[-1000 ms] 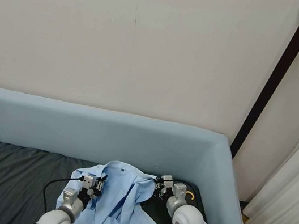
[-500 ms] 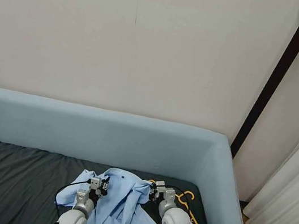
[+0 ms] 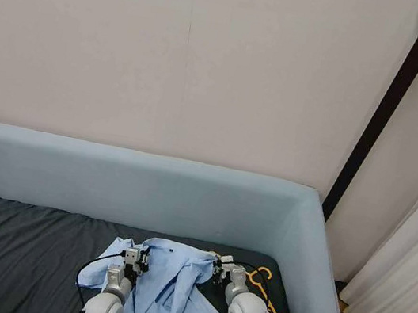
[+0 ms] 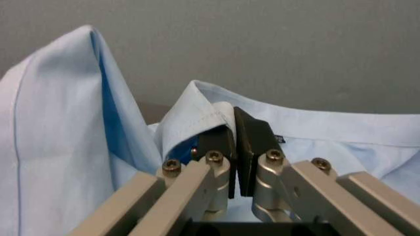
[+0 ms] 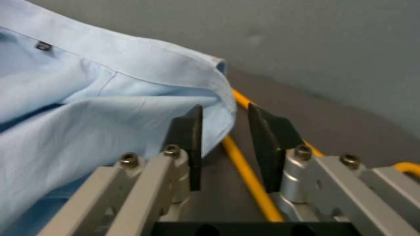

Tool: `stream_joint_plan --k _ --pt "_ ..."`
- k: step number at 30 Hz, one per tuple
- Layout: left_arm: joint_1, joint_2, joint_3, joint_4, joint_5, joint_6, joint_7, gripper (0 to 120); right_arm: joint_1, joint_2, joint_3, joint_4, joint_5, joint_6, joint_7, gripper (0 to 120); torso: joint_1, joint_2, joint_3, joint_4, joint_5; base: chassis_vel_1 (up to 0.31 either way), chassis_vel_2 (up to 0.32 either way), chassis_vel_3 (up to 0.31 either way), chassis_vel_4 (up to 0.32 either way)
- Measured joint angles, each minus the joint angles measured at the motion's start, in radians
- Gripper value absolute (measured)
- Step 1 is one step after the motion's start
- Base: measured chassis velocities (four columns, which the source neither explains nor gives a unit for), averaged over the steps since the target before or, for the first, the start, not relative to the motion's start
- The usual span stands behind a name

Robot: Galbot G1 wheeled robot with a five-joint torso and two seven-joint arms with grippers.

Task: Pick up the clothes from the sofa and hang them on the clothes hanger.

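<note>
A light blue shirt (image 3: 165, 282) lies crumpled on the dark sofa seat (image 3: 10, 244), collar toward the backrest. My left gripper (image 3: 136, 259) is at the collar's left side and is shut on a fold of the collar (image 4: 196, 110), pinched between the dark pads (image 4: 249, 142). At the collar's right end is my right gripper (image 3: 219, 266), open. The shirt's edge (image 5: 196, 98) and a yellow hanger (image 5: 246, 172) lie between its fingers (image 5: 190, 135). Part of the hanger (image 3: 262, 277) shows on the seat beside the shirt; the rest is under the cloth.
The pale blue backrest (image 3: 131, 188) runs behind the shirt, and the sofa arm (image 3: 315, 279) rises close on the right. A dark pole (image 3: 381, 113) and white curtains (image 3: 413, 279) stand beyond it. The seat to the left is open.
Both arms moved down over the second. The collar sank slightly, and more of the yellow hanger came into sight at the shirt's right. My right gripper opened partway in the last half second.
</note>
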Motion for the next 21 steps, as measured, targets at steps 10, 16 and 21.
stream_joint_plan --k 10,16,21 --pt "0.038 0.034 -0.008 -0.068 -0.006 0.002 -0.004 0 -0.036 -0.113 0.021 0.152 0.1 -0.066 0.006 69 0.0 0.0 0.0 0.0002 0.0003 0.0 0.0 0.0 0.0" --pt "0.073 0.055 -0.01 -0.127 -0.001 0.002 -0.003 0 -0.02 -0.161 0.081 0.149 0.229 -0.15 0.002 93 0.0 0.0 0.0 0.0001 0.0002 0.0 0.0 0.0 0.0" --pt "0.097 0.065 -0.018 -0.168 0.016 0.002 -0.004 0 -0.011 -0.182 0.098 0.126 0.275 -0.205 -0.023 100 0.0 0.0 0.0 0.0002 0.0003 0.0 0.0 0.0 0.0"
